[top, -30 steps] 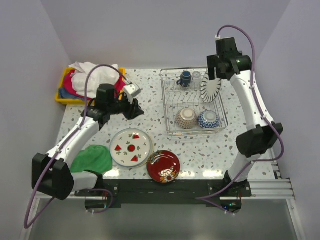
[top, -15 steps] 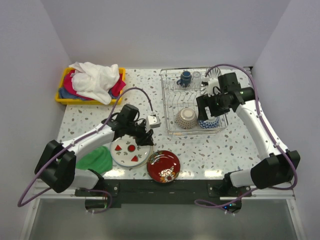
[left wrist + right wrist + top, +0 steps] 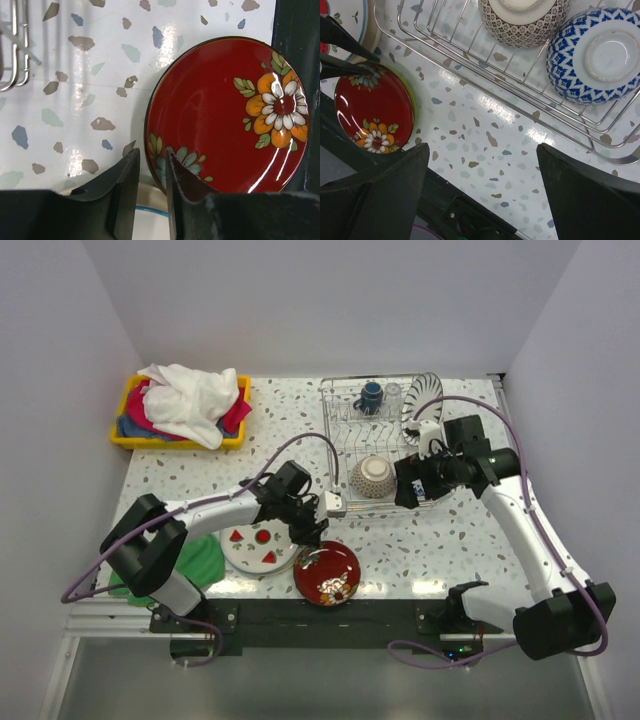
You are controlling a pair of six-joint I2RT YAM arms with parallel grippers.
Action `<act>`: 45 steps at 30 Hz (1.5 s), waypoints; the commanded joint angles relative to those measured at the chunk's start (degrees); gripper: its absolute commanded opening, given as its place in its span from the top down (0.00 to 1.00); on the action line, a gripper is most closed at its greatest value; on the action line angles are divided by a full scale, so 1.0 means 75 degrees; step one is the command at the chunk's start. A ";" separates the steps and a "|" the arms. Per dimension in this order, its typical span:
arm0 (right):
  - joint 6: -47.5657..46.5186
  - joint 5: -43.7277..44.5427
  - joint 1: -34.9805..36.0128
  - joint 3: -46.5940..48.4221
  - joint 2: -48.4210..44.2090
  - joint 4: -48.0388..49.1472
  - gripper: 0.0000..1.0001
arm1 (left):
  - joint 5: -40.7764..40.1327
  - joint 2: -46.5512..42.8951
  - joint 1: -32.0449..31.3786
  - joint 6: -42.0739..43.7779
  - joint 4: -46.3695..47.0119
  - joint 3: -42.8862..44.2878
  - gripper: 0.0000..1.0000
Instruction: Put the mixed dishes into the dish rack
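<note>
The red floral plate (image 3: 327, 572) (image 3: 225, 115) lies at the table's near edge. My left gripper (image 3: 315, 538) (image 3: 151, 154) is open only narrowly, its fingers astride the plate's left rim with a gap showing. The dish rack (image 3: 340, 445) (image 3: 470, 65) holds the striped plate (image 3: 425, 395) on edge, a dark blue mug (image 3: 371, 397), a clear glass (image 3: 393, 393), the brown-patterned cream bowl (image 3: 371, 477) (image 3: 522, 20) and the blue-white bowl (image 3: 595, 55). My right gripper (image 3: 410, 487) (image 3: 481, 147) hangs wide open and empty over the table before the rack.
A white plate with watermelon slices (image 3: 250, 545) (image 3: 345, 15) lies left of the red plate, its edge under it. A green cloth (image 3: 195, 558) sits at the near left. The yellow bin (image 3: 125, 437) of cloths stands at the back left. A black rail (image 3: 380, 615) lines the near edge.
My left arm swung from near the yellow bin, over the white plate, to the red plate's rim. My right arm left the striped plate standing in the rack and came down to the rack's front.
</note>
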 commanded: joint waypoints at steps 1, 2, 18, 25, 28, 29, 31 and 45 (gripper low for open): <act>0.0116 -0.0194 0.0020 -0.0259 -0.0276 0.0483 0.07 | -0.0114 0.0216 -0.0350 0.0338 0.0199 0.0367 0.73; 0.0116 -0.0182 0.0020 -0.0282 -0.0288 0.0506 0.07 | -0.0196 0.0240 -0.0432 0.0349 0.0198 0.0367 0.75; 0.0069 -0.0803 0.0323 -0.0598 0.0192 0.1151 0.07 | -0.0618 -0.0415 -0.0468 0.0923 -0.0608 0.0284 1.00; 0.0187 -0.0241 0.1437 -0.1009 -0.0018 0.0882 0.12 | -0.0269 -0.1271 -0.0480 0.1227 -0.1581 0.0380 1.00; 0.0268 -0.0229 0.1614 -0.0740 0.0110 0.0519 0.19 | -0.0243 -0.1529 -0.0480 0.1743 -0.1981 0.0075 1.00; 0.0686 -0.0275 0.1614 -0.0623 0.0238 0.0426 0.20 | -0.0255 -0.1576 -0.0503 0.1930 -0.2074 -0.0100 1.00; 0.1249 -0.0743 0.1602 -0.0587 0.0344 0.0354 0.21 | -0.0290 -0.1705 -0.0491 0.2013 -0.2005 -0.0288 1.00; 0.4486 -0.1073 0.1625 -0.2801 0.0696 0.1420 0.21 | -0.0256 -0.1531 -0.1392 0.1556 0.0174 -0.1508 1.00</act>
